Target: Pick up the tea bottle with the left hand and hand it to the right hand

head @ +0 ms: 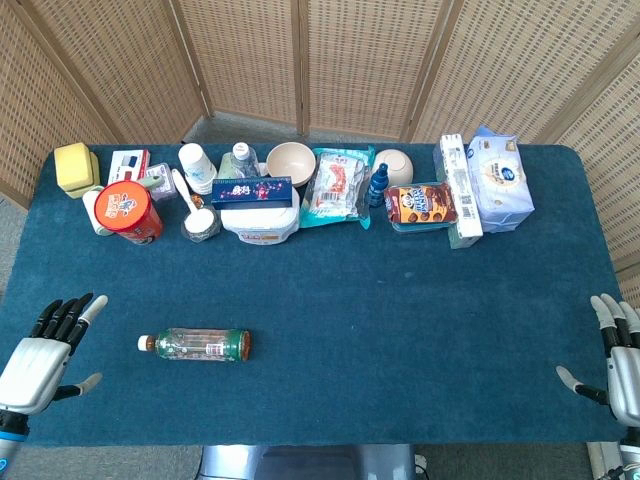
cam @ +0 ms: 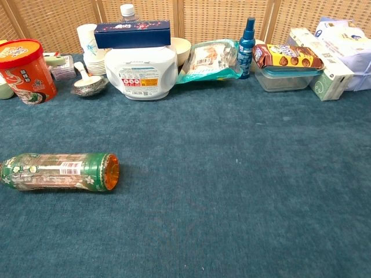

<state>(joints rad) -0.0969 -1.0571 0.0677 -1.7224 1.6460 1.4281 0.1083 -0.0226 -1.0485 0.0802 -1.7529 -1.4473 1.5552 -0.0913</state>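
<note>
We see the tea bottle (head: 195, 345) lying on its side on the table (head: 400, 320), near our left hand (head: 45, 345), fingers apart; our right hand (head: 615, 355), likewise spread and empty, is cut off at the frame edge.

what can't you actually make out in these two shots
- Tea bottle: in the chest view its cap end is cut off by the left edge; label print too small to read in either view.
- Left hand and right hand: absent from the chest view; in the head view the frame edges crop both.
- Clear bottle behind the white tub: only its cap shows in the chest view.
</note>
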